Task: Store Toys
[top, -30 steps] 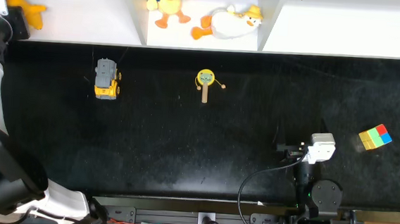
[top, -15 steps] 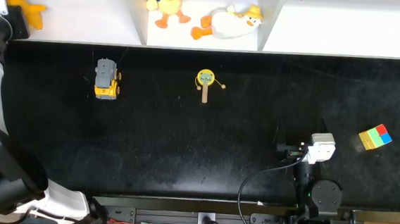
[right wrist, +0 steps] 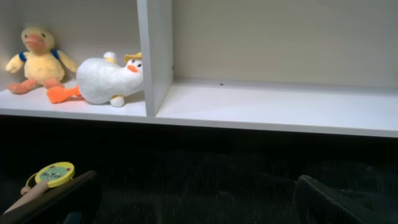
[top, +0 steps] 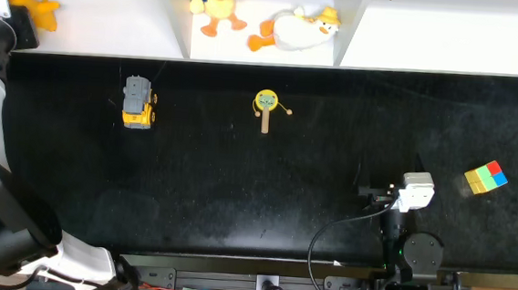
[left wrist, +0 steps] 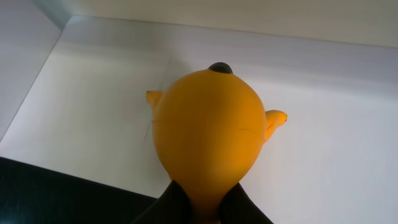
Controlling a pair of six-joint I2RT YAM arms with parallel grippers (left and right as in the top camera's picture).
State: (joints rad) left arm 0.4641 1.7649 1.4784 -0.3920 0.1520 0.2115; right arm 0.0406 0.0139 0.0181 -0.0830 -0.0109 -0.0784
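White shelf (top: 94,24) already keeps a duck (top: 218,0) and a goose (top: 294,29); the jaws of the left gripper (left wrist: 208,208) clamp an orange toy (left wrist: 208,134) in its left compartment. Truck (top: 138,101), rattle (top: 266,103) and cube (top: 487,176) lie on the counter (top: 329,186); the right gripper (right wrist: 199,205) has wide jaws.

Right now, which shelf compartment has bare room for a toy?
Bare: the right compartment, past the divider. Crowded: the middle compartment, with yellow duck and white goose. The left compartment holds the orange plush in the left end effector.
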